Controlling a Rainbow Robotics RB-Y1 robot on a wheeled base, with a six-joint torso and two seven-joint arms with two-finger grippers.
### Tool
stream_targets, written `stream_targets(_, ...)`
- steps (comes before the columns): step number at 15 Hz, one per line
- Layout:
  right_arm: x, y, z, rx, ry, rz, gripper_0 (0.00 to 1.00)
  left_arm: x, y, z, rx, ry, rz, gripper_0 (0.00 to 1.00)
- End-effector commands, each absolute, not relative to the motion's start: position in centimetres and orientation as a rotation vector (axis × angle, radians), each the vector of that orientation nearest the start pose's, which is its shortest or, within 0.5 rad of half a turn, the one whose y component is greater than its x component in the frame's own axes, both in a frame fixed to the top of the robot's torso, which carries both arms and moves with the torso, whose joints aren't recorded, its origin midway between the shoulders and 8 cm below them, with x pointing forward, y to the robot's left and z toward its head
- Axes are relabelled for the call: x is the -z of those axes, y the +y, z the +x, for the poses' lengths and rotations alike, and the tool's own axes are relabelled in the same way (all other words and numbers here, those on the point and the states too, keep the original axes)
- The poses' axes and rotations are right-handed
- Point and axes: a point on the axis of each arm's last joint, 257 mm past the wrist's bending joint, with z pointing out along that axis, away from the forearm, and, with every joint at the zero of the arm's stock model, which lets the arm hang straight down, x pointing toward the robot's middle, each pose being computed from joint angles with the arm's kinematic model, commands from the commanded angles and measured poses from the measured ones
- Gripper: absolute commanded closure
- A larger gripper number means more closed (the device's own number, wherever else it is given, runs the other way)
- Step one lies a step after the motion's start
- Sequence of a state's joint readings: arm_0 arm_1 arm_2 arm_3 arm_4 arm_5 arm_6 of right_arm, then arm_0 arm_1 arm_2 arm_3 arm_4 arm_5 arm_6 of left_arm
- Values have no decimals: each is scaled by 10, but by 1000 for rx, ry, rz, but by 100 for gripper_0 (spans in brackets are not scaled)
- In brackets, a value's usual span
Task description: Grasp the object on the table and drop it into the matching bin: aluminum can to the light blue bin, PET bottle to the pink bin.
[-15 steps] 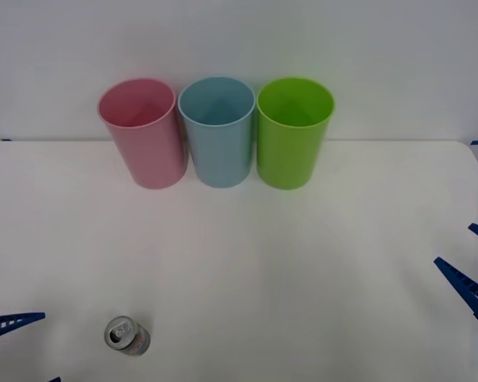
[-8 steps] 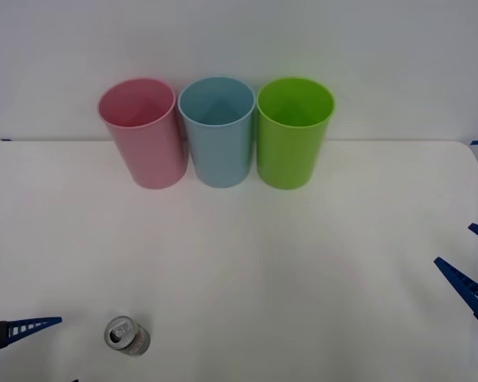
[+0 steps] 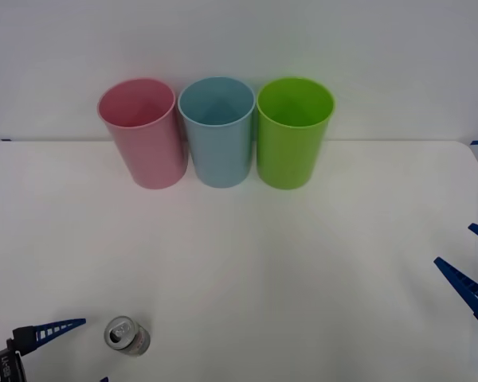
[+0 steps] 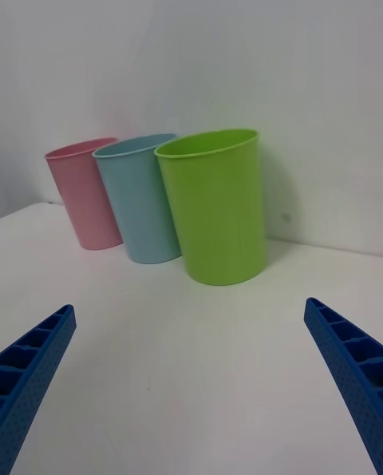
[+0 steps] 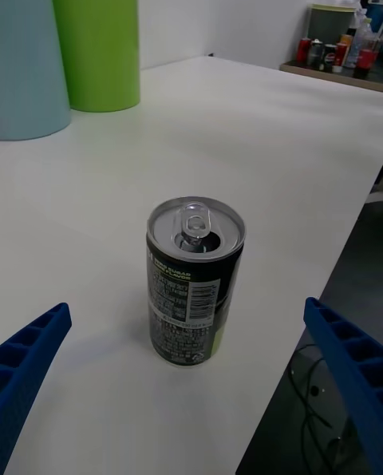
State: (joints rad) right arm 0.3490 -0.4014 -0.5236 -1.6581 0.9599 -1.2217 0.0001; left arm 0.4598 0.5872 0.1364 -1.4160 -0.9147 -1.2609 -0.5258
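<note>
Closing in since a second ago, our left gripper [image 3: 64,354] has slid along the table's near edge toward the aluminum can [image 3: 127,336]; can, bins and our right gripper [image 3: 472,270] sit unchanged. Our left fingers [image 5: 28,363] are spread wide and hold nothing, the can upright between their lines but still ahead of the tips. We judge the grasp goes best by easing forward until the ribbed pads flank the can's body, then closing squarely. The can stands near the white table [image 3: 303,263] edge, so a nudge could tip it off. Open tabletop lies between it and the light blue bin [image 3: 217,131], flanked by the pink bin [image 3: 142,131] and lime green bin [image 3: 293,131]. Our right gripper waits open and empty at the right edge.
</note>
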Motion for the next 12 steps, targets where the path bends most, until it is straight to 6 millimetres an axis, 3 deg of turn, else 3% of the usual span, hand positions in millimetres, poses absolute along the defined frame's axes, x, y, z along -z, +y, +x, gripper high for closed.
stream_targets(1,169,-330,342,-567,1441,-465,0,324,267,262,590,1565,872,0)
stream_targets(12,169,-330,342,-567,1441,-465,0,339,249,283,560,1558,929,0)
